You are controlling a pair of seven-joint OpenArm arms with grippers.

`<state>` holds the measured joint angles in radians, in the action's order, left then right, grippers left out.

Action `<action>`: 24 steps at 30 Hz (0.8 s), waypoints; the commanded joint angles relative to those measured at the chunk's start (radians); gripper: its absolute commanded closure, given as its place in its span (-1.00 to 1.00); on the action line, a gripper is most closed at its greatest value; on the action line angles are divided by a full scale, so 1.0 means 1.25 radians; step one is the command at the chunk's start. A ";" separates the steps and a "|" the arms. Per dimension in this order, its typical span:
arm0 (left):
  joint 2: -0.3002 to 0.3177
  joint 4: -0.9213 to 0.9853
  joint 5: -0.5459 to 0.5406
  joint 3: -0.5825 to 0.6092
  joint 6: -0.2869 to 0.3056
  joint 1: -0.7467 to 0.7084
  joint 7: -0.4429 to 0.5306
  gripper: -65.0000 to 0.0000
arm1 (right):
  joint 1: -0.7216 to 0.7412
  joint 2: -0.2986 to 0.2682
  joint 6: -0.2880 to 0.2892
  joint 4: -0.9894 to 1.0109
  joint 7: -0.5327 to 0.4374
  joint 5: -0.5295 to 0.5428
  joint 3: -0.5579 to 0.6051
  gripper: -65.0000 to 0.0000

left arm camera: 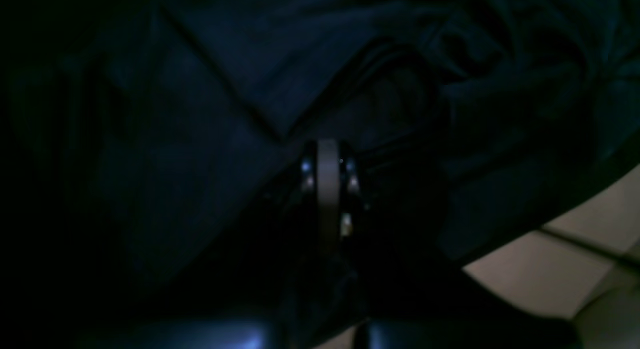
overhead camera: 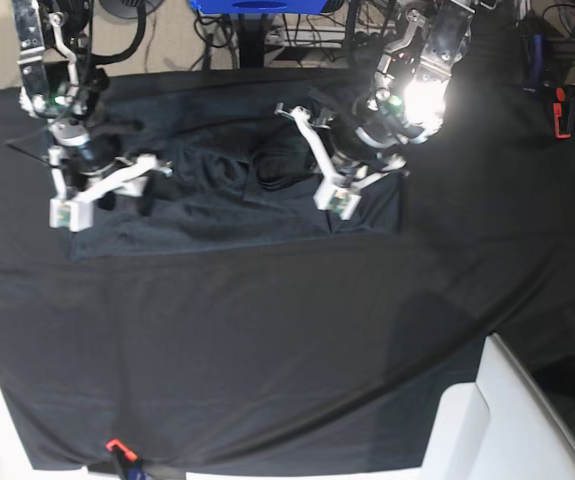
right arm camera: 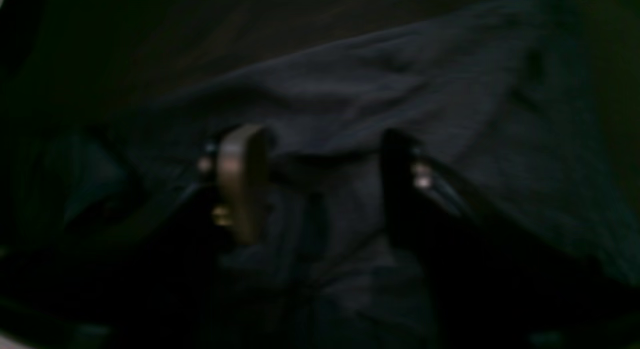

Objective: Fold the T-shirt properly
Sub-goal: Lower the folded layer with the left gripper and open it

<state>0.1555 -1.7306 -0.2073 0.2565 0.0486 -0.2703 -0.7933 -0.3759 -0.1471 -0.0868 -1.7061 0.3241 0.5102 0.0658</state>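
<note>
Fabric of the T-shirt bunches under both my grippers: left gripper pinched together, right gripper spread apart over a fold.

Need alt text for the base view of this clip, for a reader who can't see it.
Overhead view of a dark T-shirt spread out but rumpled on a black tablecloth, with a robot arm reaching down at each end of it. The left gripper is at the shirt's right side, the right gripper at its left side.
</note>
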 commanded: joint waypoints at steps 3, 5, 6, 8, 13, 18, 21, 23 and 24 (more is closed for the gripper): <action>0.006 -0.015 0.007 -0.055 -0.015 -0.009 0.015 1.00 | -0.001 0.010 0.007 -0.014 -0.017 0.001 -0.048 0.85; 0.006 -0.015 0.008 -0.070 -0.016 -0.009 0.015 1.00 | -0.002 0.023 0.007 -0.014 -0.017 0.001 -0.067 1.00; 0.008 -0.015 0.013 -0.071 -0.016 -0.009 0.015 1.00 | -0.002 0.026 0.007 -0.014 -0.017 0.001 -0.075 0.92; 0.009 -0.015 0.013 -0.071 -0.017 -0.008 0.015 1.00 | -0.002 0.030 0.007 -0.014 -0.016 0.001 -0.079 0.98; 0.008 0.002 0.007 -0.063 -0.015 0.001 0.015 1.00 | -0.006 0.030 0.007 -0.014 -0.016 0.001 -0.080 1.00; -0.007 0.015 0.007 -0.024 -0.015 0.008 0.015 1.00 | -0.006 0.030 0.007 -0.014 -0.016 0.001 -0.080 1.00; -0.008 0.035 0.007 0.004 -0.015 0.011 0.015 1.00 | -0.006 0.030 0.007 -0.014 -0.016 0.001 -0.080 1.00; -0.008 0.039 0.007 0.025 -0.015 0.018 0.015 1.00 | -0.007 0.030 0.007 -0.014 -0.016 0.001 -0.080 1.00; -0.010 0.039 0.007 0.032 -0.015 0.019 0.015 1.00 | -0.007 0.030 0.007 -0.014 -0.016 0.001 -0.080 1.00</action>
<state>0.1474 -1.6649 -0.1905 0.2966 0.0292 -0.2604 -0.7959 -0.3862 -0.1040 -0.0822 -1.7061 0.3252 0.5095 -0.0292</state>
